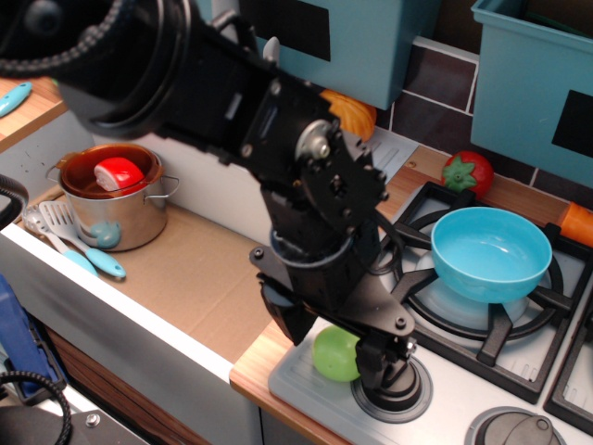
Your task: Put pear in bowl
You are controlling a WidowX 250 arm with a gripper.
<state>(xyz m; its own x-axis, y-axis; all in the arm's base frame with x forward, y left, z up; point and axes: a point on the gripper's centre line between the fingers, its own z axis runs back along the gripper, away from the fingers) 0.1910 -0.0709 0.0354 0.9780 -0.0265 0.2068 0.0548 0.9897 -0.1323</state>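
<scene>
Single view, from above/front. Black arm bent low over stove front edge; gripper (345,357) sits right on the pear (332,355), covering its top and right side. One finger (375,363) shows just right of the fruit; the other's just upper left of it, but can't tell if claw is closed on it or only around it, prob. straddling. Pear rests on the grey stove panel, touching/next to a round knob (394,394). Bowl (491,252), cyan, sits on the burner grate (505,324), well apart to the upper right. Steel pot (116,197) w/ red inside stands at left in the sink.
</scene>
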